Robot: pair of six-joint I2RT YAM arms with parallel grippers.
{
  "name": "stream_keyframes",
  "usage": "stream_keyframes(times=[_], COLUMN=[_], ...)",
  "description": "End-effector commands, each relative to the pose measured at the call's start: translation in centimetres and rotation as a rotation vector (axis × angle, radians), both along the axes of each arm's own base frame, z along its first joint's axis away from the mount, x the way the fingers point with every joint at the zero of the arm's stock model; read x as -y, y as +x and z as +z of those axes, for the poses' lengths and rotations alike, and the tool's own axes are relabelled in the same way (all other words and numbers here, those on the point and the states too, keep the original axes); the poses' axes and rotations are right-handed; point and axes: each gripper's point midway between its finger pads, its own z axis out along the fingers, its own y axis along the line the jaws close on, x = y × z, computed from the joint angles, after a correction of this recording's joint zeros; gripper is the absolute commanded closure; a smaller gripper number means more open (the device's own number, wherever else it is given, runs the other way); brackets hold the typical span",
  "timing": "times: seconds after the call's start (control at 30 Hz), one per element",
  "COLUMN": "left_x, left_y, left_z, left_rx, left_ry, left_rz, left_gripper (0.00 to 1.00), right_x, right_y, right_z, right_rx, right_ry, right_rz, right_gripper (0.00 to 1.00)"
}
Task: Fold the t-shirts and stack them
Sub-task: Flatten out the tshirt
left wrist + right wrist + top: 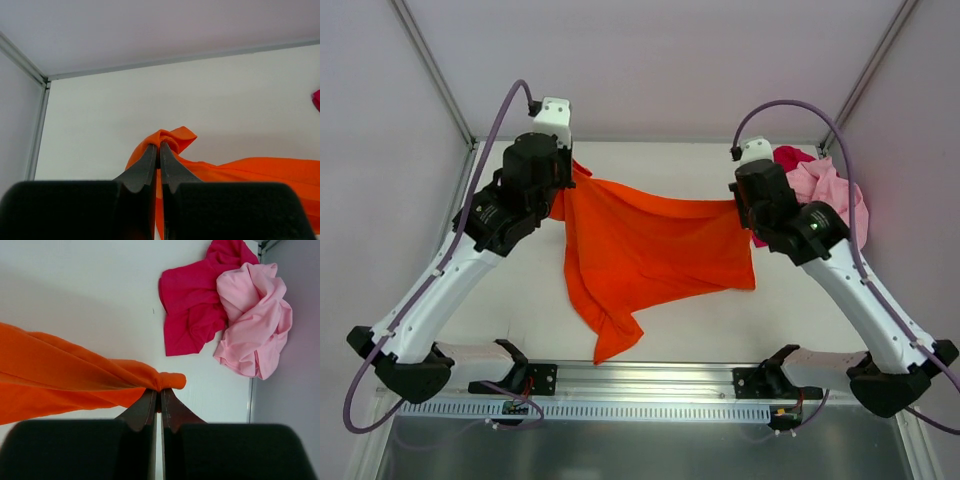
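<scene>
A fixed overhead camera looked down from behind the arm bases over the whole table (520,300). Wrist cameras sat close behind the left gripper (159,145) and right gripper (159,390), facing the table's far side. All three views shared the orange t-shirt (650,250). The overhead and right wrist views also shared the crimson t-shirt (192,305) and pink t-shirt (255,320).

The soft cloth t-shirts are plain, without pattern: one bright orange t-shirt (650,245), one crimson-magenta t-shirt (192,305), one light pink t-shirt (255,320). The flat tabletop (535,320) is white.
</scene>
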Motion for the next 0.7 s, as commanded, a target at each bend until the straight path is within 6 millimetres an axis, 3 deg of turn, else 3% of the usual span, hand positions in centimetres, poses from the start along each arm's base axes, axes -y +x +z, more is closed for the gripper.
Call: stream_keyframes(times=[0.0, 0.17, 0.23, 0.4, 0.43, 0.47, 0.53, 0.67], left_x=[0.4, -0.7, -1.1, -1.5, -1.6, -1.6, -1.7, -1.5], left_y=[1.7, 2.6, 3.2, 5.4, 5.7, 6.1, 6.6, 8.9], left_z=[-1.1, -3.3, -3.8, -7.4, -7.8, -8.5, -9.0, -11.1], left_rx=[-0.009, -0.046, -0.053, -0.134, -0.142, -0.150, -0.156, -0.205], left_ry=[-0.031, 0.008, 0.020, 0.070, 0.073, 0.072, 0.068, 0.087], left_rz=[0.060, 0.157, 0.190, 0.246, 0.255, 0.269, 0.292, 0.324], left_gripper=[1.00, 1.00, 1.00, 1.00, 1.00, 1.00, 1.00, 1.00], right_x=[0.6, 0.3, -0.5, -2.5, -3.4, -3.8, -4.2, -4.5], right_y=[2.1, 4.5, 6.0, 9.7, 10.7, 11.2, 12.3, 15.3], right_z=[1.3, 0.1, -0.6, -1.8, -3.3, -2.7, -3.6, -2.9], right_rx=[0.098, 0.067, 0.073, 0.060, 0.024, 0.030, 0.021, 0.057], right_ry=[-0.041, -0.153, -0.174, -0.245, -0.271, -0.262, -0.279, -0.242], right_rz=[-0.089, -0.174, -0.190, -0.201, -0.194, -0.198, -0.222, -0.281], right_gripper=[0.99, 0.99, 0.99, 0.99, 0.99, 0.99, 0.99, 0.99])
